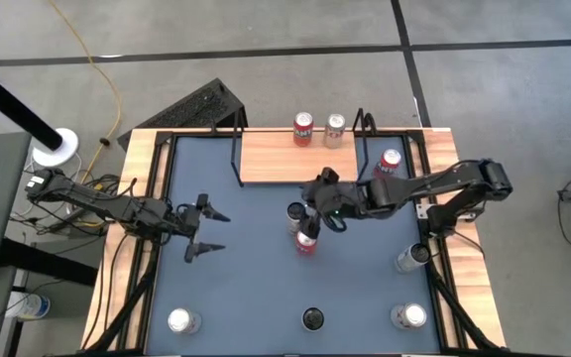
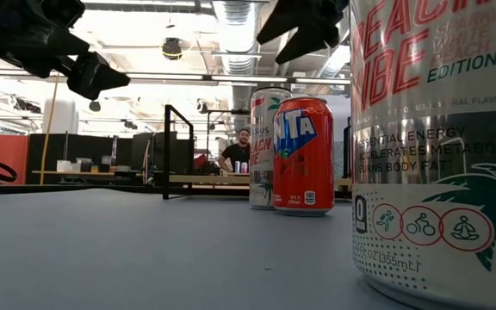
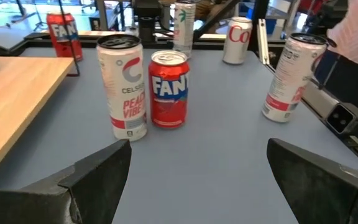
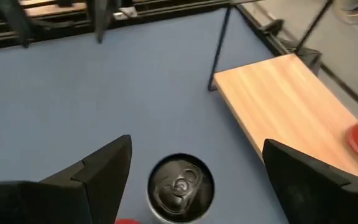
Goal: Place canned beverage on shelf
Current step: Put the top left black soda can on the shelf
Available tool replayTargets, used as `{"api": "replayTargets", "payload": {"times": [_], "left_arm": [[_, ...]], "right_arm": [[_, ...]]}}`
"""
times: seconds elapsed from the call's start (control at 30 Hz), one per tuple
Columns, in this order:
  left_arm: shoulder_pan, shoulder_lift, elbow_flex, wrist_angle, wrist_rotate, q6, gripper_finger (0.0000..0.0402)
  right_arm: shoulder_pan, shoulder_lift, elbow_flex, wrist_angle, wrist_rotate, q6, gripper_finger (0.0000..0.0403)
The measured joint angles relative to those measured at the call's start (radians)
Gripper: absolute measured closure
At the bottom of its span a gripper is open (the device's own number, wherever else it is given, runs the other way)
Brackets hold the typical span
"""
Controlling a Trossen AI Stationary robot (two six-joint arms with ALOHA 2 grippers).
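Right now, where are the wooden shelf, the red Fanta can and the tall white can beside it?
shelf [image 1: 284,159]: high view, bare wood of the board.
red Fanta can [image 3: 168,89]: left wrist view, its label.
tall white can [image 3: 124,87]: left wrist view, its side.

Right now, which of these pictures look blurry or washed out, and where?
Low view: ceiling lights glare white, and the nearest can looms huge and is cropped at the right edge. Right wrist view: the red can on the shelf is smeared at the edge. Left wrist view: both middle cans look crisp.

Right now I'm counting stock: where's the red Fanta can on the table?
The red Fanta can stands mid-table in the high view, beside the tall white can, under the open right gripper, in front of the shelf.
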Motion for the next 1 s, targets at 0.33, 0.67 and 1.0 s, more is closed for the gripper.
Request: {"api": "replayTargets", "payload": {"times": [0.33, 0.67, 1.0], "left_arm": [[0.000, 0.000, 0.000, 0.000, 0.002, 0.023, 0.0038], [0.000, 0.000, 0.000, -0.002, 0.003, 0.022, 0.0038], [0.000, 0.000, 0.001, -0.002, 0.003, 0.010, 0.0038]], "right_arm": [[0.044, 0.001, -0.163, 0.236, 0.094, 0.037, 0.0051], [0.039, 0.003, -0.227, 0.301, 0.114, 0.053, 0.0051], [0.040, 0.088, -0.227, 0.350, 0.109, 0.056, 0.0052]]}}
